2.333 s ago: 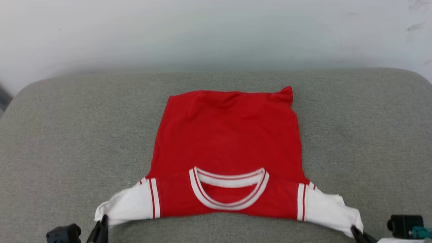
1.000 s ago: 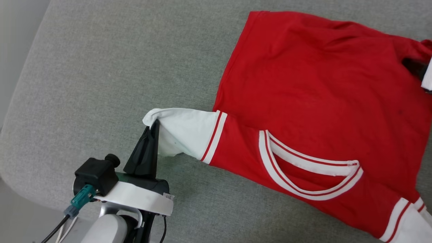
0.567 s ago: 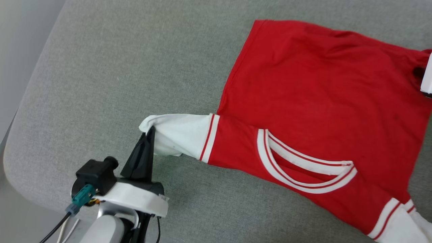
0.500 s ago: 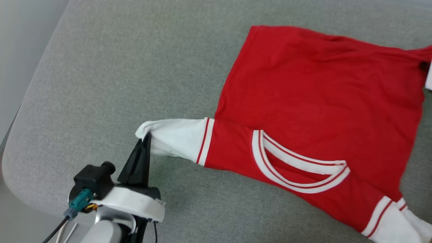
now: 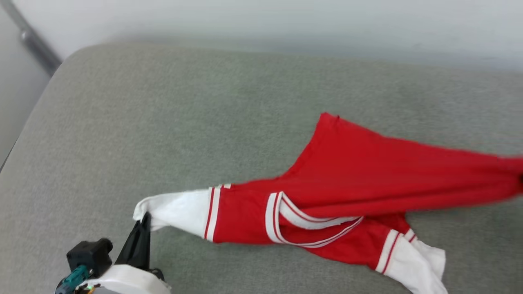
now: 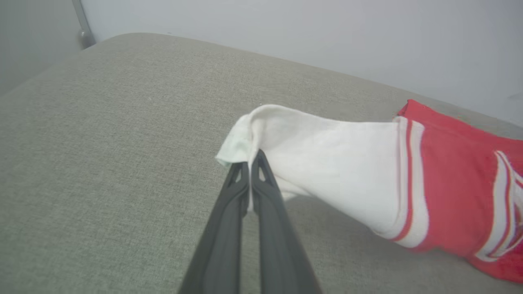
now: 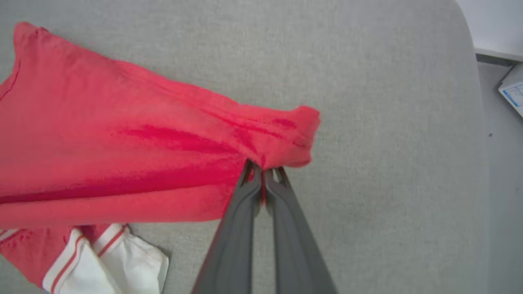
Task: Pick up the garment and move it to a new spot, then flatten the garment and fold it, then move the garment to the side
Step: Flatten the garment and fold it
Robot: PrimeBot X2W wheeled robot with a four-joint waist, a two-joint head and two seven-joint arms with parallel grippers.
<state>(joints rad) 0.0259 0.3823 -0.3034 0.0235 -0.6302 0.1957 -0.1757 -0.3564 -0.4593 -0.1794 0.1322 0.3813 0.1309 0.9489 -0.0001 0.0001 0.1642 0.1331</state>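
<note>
Red with white sleeves, the jersey [image 5: 367, 175] is drawn out long between our two pincers above a grey woven cushion [image 5: 163, 122].

Our left pincer [image 6: 250, 158] is pinching the cuff edge of one white sleeve [image 6: 335, 163]. Its two dark fingers [image 6: 226, 232] are pressed together with a fold of cloth caught at the tips. Just past those tips the sleeve hangs clear of the cushion and casts a shadow under itself. From the tips it runs off to the side into a red-and-white striped band, then the red body. Farther along the same line we see the striped collar [image 5: 286, 220]. A black wrist camera [image 5: 89, 255] with a teal plug sits just beside the base of this pincer.

Our right pincer [image 7: 263, 168] is pinching a red hem corner [image 7: 300, 120]. Its fingers [image 7: 239, 237] are pressed together too, and the cloth bunches right above the tips. From there the red body spreads away to one side in long folds. The second sleeve [image 7: 122, 261] lies near the base of these fingers, on that same side, tucked partly under the red edge.

Beyond both pincers the cushion ends at a pale wall [image 5: 286, 20].
</note>
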